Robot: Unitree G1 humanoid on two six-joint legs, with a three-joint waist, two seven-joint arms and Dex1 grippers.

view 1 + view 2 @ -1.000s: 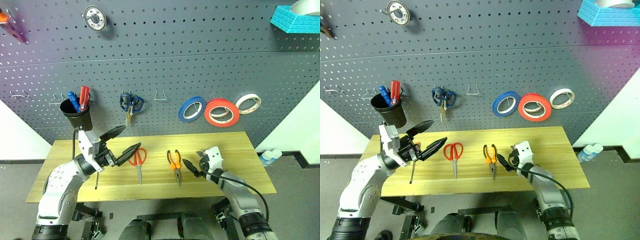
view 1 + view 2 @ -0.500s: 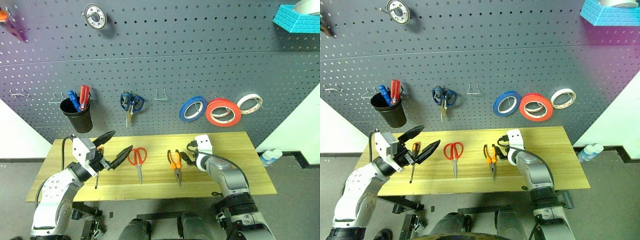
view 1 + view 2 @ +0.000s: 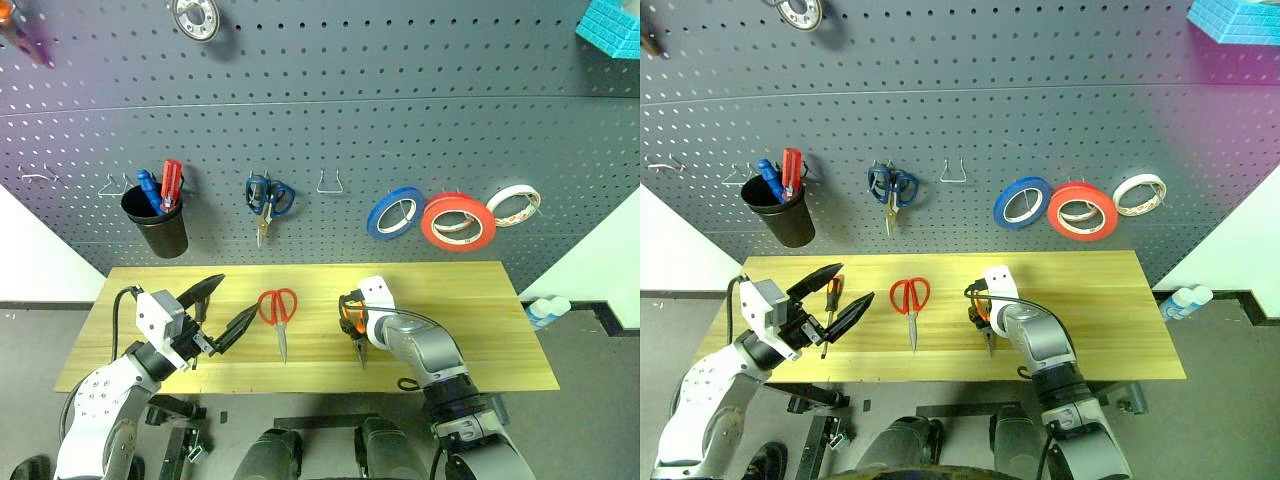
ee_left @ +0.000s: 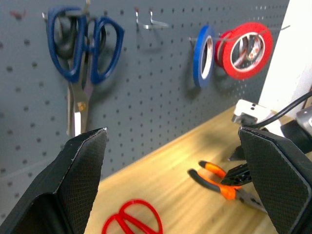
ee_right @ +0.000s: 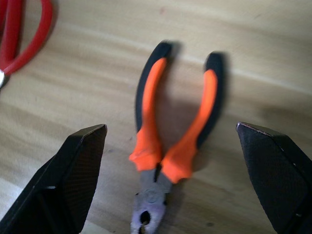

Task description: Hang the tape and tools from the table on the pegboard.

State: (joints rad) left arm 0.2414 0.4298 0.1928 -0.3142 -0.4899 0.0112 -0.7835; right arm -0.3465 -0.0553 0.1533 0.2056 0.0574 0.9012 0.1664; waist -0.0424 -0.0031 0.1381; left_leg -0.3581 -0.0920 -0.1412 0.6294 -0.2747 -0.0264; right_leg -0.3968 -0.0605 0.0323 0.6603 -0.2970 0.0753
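Over the middle of the table (image 3: 480, 320), the right gripper (image 5: 170, 195) hangs with its fingers spread as wide as they go, straddling the pliers (image 5: 170, 131) without touching them; the orange-and-black handles lie flat on the wood between the fingertips. Off at nine o'clock from there, the left gripper (image 3: 222, 312) is just as wide open and holds nothing, raised above the table's left part. The orange-handled screwdriver (image 3: 830, 308) lies on the wood by that gripper, and the red-handled scissors (image 3: 279, 312) lie between the two grippers, blades pointing toward the near edge. Behind the table, at twelve o'clock, stands the dark grey pegboard (image 3: 400, 120). On it the red tape roll (image 3: 457, 222) already hangs, between a blue roll (image 3: 395, 213) and a whitish roll (image 3: 514, 205). Blue-handled scissors (image 3: 266, 197) hang further left beside a bare hook (image 3: 331, 183), and a black cup (image 3: 157, 222) holds a red and a blue screwdriver.
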